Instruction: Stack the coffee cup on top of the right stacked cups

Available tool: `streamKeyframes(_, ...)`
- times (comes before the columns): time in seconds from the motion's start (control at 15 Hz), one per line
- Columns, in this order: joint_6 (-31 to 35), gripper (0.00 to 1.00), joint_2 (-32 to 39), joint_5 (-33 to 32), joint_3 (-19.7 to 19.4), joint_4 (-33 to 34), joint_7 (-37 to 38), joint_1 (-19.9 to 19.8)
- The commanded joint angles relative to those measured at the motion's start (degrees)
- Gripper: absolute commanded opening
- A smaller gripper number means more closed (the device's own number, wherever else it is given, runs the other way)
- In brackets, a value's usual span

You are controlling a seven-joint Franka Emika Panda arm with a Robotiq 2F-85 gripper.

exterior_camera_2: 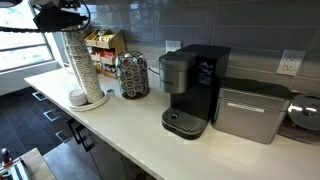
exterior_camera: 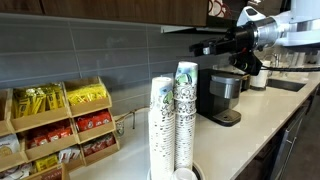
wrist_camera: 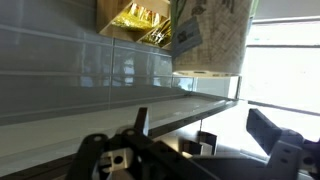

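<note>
We see the right stacked cups (exterior_camera: 186, 115) in an exterior view: tall upright column of nested white paper cups w/ ribbed rims, dark green emblem on the top cup. It's taller than the twin column (exterior_camera: 161, 125), just beside it. The coffee cup (exterior_camera: 186, 174), small & white, sits low at the columns' foot; print too small to read.

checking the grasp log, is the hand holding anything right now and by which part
Nothing is held: in the wrist view the hand is open, and the gap between its fingers is empty.
</note>
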Motion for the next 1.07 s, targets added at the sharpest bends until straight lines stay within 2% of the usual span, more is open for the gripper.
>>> streamKeyframes(0.0, -1.1, 1.00, -1.0, -8.4, 1.7, 2.0, 8.1, -2.4)
streamKeyframes(0.27, -1.5, 1.00, 0.0, -18.1, 1.6, 4.6, 15.0, -1.5)
streamKeyframes(0.73, -1.2, 1.00, 2.3, -30.5, 1.2, 8.1, 23.7, 1.7)
streamKeyframes(1.0, -2.6, 1.00, 2.7, -39.3, 0.9, 10.7, 32.9, 2.3)
